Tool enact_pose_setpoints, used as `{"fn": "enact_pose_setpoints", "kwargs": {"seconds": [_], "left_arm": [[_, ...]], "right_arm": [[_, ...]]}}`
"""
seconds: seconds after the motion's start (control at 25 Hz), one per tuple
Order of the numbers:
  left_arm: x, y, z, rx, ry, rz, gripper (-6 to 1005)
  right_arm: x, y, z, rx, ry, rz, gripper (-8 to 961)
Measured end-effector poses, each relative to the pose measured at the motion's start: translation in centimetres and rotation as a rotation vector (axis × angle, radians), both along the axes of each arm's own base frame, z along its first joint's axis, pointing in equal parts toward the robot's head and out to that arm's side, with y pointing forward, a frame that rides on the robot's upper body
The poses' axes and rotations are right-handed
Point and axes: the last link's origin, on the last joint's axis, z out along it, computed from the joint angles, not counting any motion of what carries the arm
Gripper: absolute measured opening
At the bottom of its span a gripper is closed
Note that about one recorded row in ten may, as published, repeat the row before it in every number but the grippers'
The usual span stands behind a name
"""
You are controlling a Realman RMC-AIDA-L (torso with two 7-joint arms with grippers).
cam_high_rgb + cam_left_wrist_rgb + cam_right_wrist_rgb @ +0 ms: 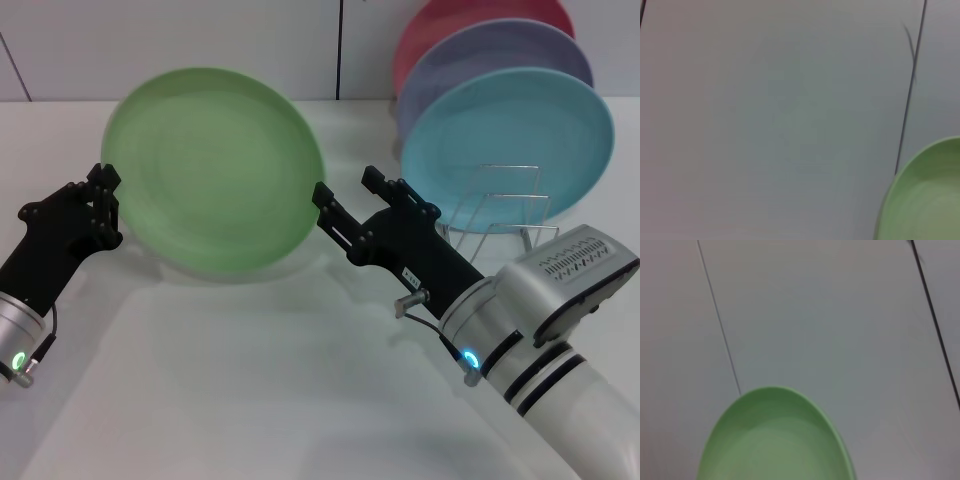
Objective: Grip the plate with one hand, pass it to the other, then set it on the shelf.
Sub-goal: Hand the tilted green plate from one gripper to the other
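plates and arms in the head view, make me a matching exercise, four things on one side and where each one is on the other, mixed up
Things:
1. green plate
2. blue plate
3. left gripper
4. right gripper

Places:
A. at the green plate's right edge
B. standing in the wire rack, frontmost
C. held upright in the air between the two arms
D. at the green plate's left edge

Pairs: 1-C, 2-B, 3-D, 4-A

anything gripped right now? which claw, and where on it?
The green plate is held upright off the table by the left claw, pinching its rim on the robot's left edge. The right claw sits open at the opposite rim, not visibly gripping.
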Motion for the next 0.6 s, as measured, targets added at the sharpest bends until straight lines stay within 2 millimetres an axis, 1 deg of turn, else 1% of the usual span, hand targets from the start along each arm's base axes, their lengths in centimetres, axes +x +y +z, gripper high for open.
{"fn": "enact_pose_setpoints", "kwargs": {"seconds": [0.2, 0.32, 0.6], "left_arm": [[0.08, -0.06, 0.04, 0.004, 0.001, -0.007, 29], [0.15, -0.07, 0.08, 0.007, 0.0, -0.012, 30], [0.16, -0.13, 0.1, 0.009, 0.001, -0.015, 30]], "right_arm": [[0.07, 0.37, -0.33, -0.027, -0.011, -0.017, 693], [-0.15, 0.55, -0.84, -0.06, -0.027, -0.024, 692], [-0.14, 0.45, -0.98, -0.069, -0.029, -0.026, 692]]}}
